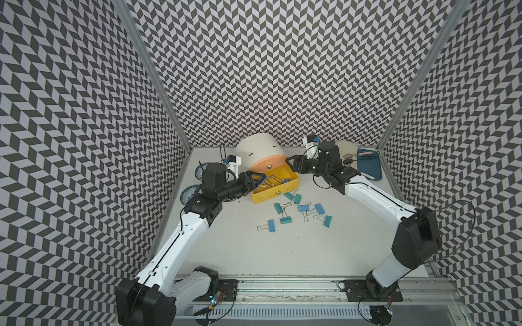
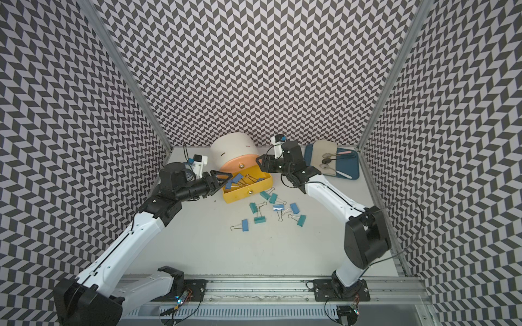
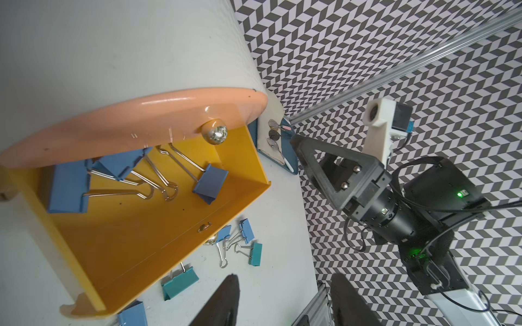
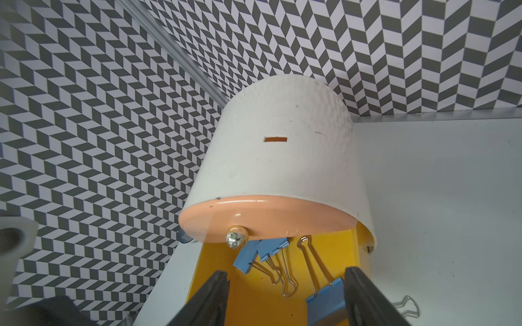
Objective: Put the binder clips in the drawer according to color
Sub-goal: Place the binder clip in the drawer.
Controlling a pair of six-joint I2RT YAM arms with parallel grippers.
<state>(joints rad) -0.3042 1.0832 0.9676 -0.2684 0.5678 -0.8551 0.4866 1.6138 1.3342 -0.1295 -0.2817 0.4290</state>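
The drawer cabinet (image 1: 260, 149) is cream, with its salmon front shut and its yellow drawer (image 1: 271, 194) pulled out. Several blue binder clips (image 3: 210, 183) lie inside the yellow drawer. Blue and teal binder clips (image 1: 303, 208) are scattered on the table in front of it. My left gripper (image 1: 262, 180) hovers over the drawer's left side, open and empty, as the left wrist view (image 3: 285, 282) confirms. My right gripper (image 1: 291, 163) hangs above the drawer's far right corner, open, and a blue clip (image 4: 324, 302) lies in the drawer under it.
A blue tray (image 1: 372, 169) with spoons and a cloth sits at the back right behind the right arm. Two blue-patterned dishes (image 1: 187, 193) lie by the left wall under the left arm. Patterned walls close in three sides.
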